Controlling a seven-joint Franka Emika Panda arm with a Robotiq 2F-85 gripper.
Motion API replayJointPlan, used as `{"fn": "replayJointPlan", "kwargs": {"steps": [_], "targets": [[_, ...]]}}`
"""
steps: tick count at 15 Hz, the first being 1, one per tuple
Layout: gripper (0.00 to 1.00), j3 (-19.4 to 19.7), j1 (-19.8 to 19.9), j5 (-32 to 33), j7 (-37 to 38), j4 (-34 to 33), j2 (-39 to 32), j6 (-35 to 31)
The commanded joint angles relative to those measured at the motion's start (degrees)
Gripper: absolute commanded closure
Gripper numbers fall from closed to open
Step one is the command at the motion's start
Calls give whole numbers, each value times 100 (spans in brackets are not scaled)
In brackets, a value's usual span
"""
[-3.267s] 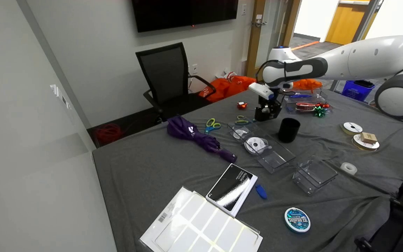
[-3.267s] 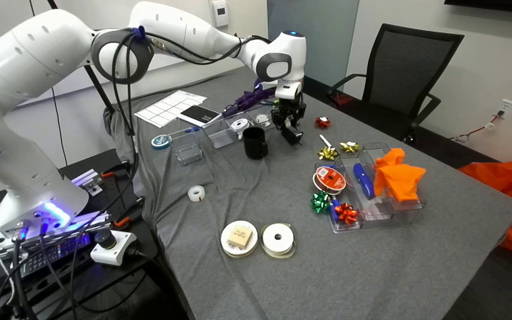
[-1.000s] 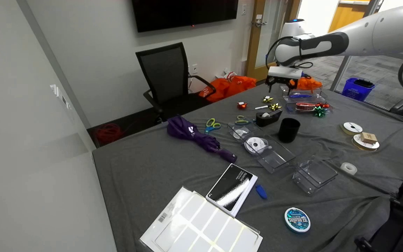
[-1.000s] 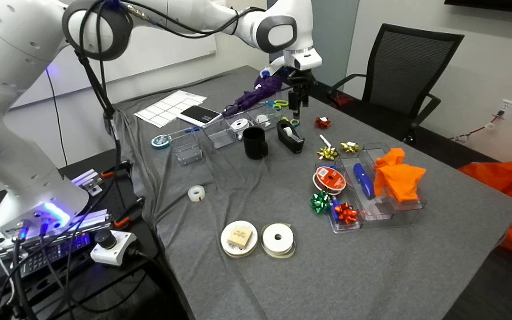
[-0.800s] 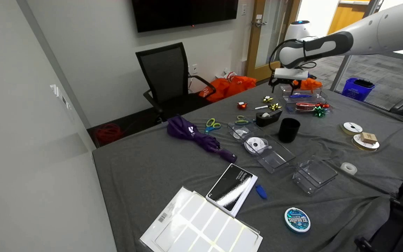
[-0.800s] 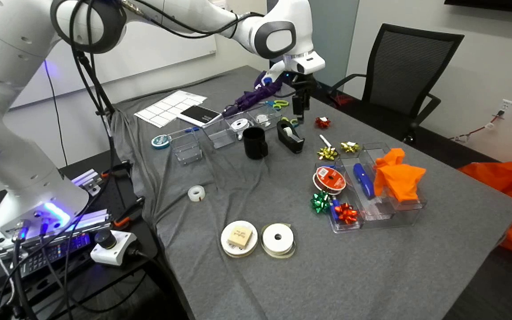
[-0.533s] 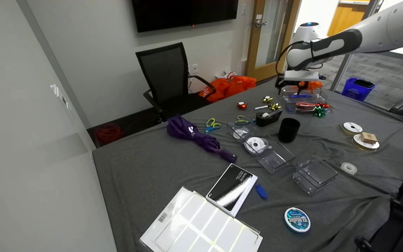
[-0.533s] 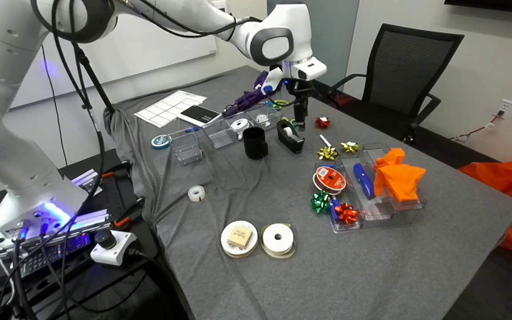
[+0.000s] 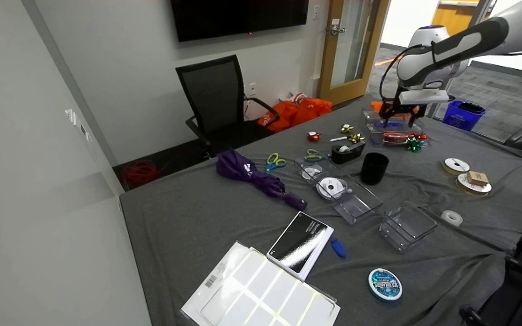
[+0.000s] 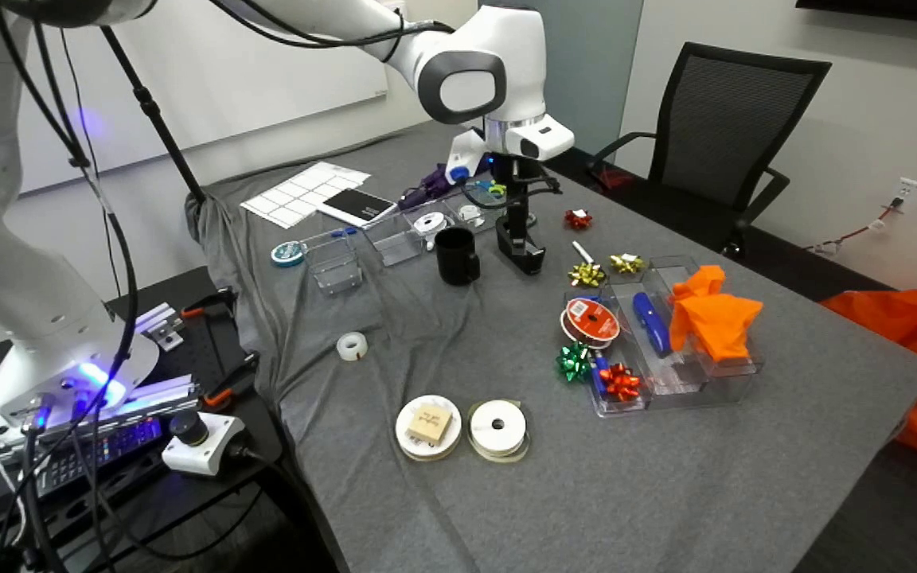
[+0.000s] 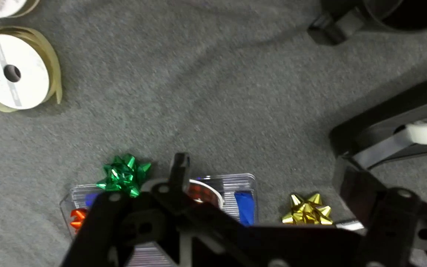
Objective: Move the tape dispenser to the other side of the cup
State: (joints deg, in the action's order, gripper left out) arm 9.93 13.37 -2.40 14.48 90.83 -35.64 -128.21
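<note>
You have the gray-covered table (image 10: 634, 493) spread out beneath your white arm (image 9: 521, 27), which reaches across it in both exterior views. The clear divided organizer (image 10: 681, 387) lies on it and shows partly behind your gripper (image 11: 263, 167) in the wrist view. Your gripper hangs above the table, its two fingers standing wide apart. The tape dispenser (image 9: 346, 157) rests on the table just beside the cup (image 10: 454, 256), apart from it; in the wrist view one fingertip overlaps the dispenser's end, but in an exterior view you can see your gripper (image 9: 398, 121) well clear of it. The cup stands upright, its handle in sight. A white ribbon spool (image 11: 32, 74) lies flat, well apart from the cup. A green bow (image 11: 124, 175) sits by the organizer's edge, and a gold bow (image 11: 307, 211) lies near the tape dispenser.
</note>
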Motion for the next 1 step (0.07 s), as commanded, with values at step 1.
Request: {"fn": "replayJointPlan", "kwargs": {"steps": [1], "targets": [[0,71,96,-47,-520,1356,951,-350]]}}
